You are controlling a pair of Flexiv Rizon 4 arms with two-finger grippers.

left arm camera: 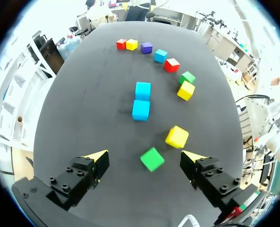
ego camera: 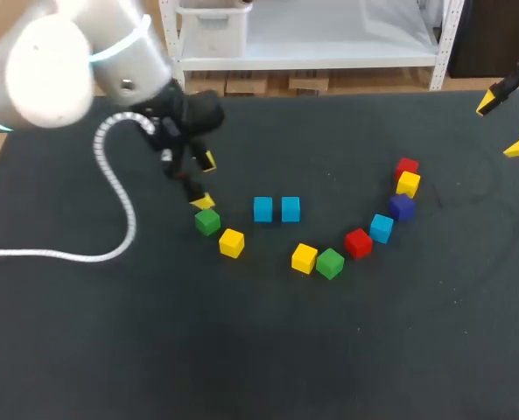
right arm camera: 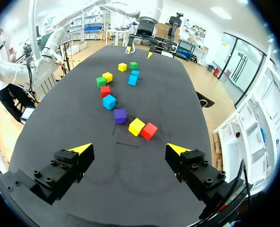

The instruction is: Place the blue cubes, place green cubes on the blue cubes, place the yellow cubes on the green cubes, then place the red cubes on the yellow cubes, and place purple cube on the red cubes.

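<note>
Two blue cubes sit side by side mid-table, seen ahead of my left gripper with a small gap between them. My left gripper hangs open over a green cube, which lies between its fingers untouched. A yellow cube lies beside it. An arc to the right holds yellow, green, red, blue, purple, yellow and red cubes. My right gripper is open at the far right, holding nothing.
The left arm's white cable loops over the black table at the left. In the right wrist view the nearest cubes are a red one and a yellow one, ahead of the fingers.
</note>
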